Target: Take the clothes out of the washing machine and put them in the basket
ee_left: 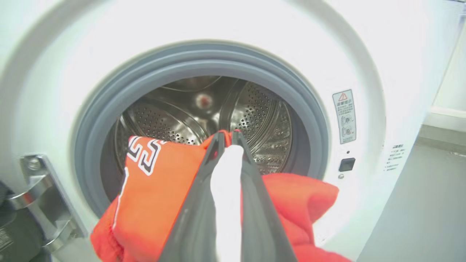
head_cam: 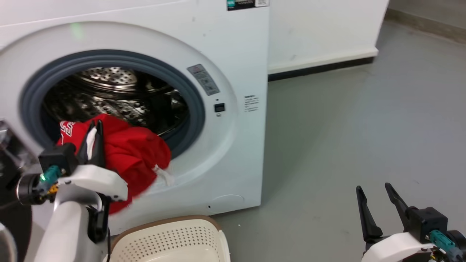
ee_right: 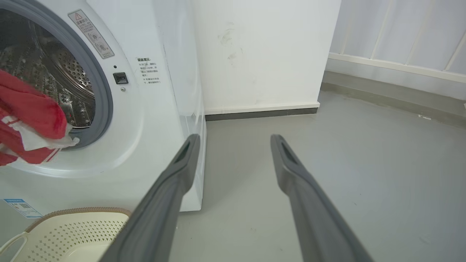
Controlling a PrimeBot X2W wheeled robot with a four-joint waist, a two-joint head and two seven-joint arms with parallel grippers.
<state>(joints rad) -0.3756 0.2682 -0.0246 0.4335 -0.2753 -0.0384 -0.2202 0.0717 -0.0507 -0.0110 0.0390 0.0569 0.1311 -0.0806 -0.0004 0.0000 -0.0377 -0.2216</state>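
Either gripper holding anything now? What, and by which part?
Left gripper is shut on the clothes, pinching a bunched fold at the garment's top, at the washing machine opening. Right gripper is open over the floor, holding nothing.

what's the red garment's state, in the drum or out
Out of the drum: the clothes hang in the air in front of the washing machine's opening, pinched by the left gripper.

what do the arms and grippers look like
The left gripper and right gripper each have a black boxy base, two long dark grey tapering fingers and a teal connector at the wrist. The arms wear glossy white shells.
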